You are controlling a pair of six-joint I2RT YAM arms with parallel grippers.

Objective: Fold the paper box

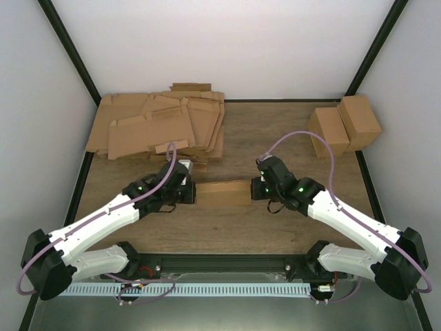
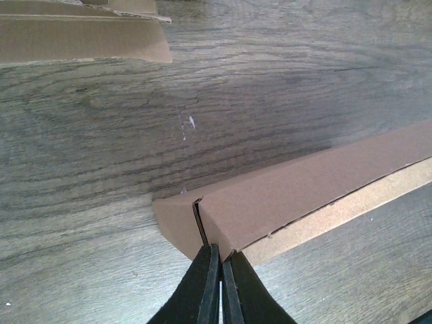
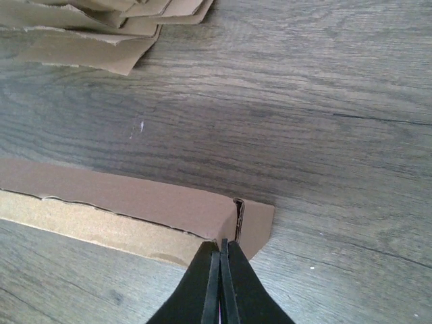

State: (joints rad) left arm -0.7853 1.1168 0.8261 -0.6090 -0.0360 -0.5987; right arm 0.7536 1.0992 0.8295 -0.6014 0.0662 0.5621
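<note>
Here we are at the middle of the wooden tabletop (image 1: 275,138), and the paper box (image 1: 220,194) stands there folded up into a long brown box shape running from 9 o'clock to 3 o'clock. Both arms are on it, one at each end. The left gripper (image 1: 193,194) sits at the 9 o'clock end and the right gripper (image 1: 253,188) at the 3 o'clock end.

From the left wrist, the gripper (image 2: 218,256) is clenched. Its black fingers are pressed nearly together, with only a thin seam between them, and they are pinching the cardboard right at the box's end corner. A short flap sticks out at 10 o'clock from the tips, and a slit shows where the layers meet. The box (image 2: 304,189) runs away toward 2 o'clock, with a paler edge along its near side.

The right wrist shows a mirror picture. That gripper (image 3: 221,253) is clamped tight on the opposite corner, and the box (image 3: 135,199) stretches off toward 9 o'clock.

At 11 o'clock in the overhead view there is a spread stack of flat die-cut cardboard sheets (image 1: 162,127). At 2 o'clock, two blocky brown cartons (image 1: 344,126) stand side by side, well apart from the box.
</note>
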